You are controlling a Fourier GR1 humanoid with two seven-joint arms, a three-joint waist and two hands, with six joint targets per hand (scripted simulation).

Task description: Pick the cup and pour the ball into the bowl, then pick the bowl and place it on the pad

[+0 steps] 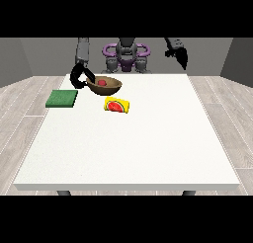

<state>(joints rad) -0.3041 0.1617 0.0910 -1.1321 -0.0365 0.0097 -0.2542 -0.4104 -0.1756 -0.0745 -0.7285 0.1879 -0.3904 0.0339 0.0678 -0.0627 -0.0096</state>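
From the front view, the white table (148,148) fills most of the scene, with the robot small behind its far edge. The brown bowl (105,85) sits toward the far left part of the table, tilted a little, and the red ball (102,82) lies inside it. The hand at the view's left (79,76) is at the bowl's left rim, its black fingers curled round that edge (the thumb side cannot be made out). Just in front of the bowl and slightly to its right, the yellow cup (117,105) lies on its side on the table, a red and green picture showing on it. The green pad (62,98) lies flat near the table's left edge, beside the bowl but apart from it. The hand at the view's right (181,56) hangs above the far right corner, holding nothing; whether its fingers are spread or curled I cannot tell.
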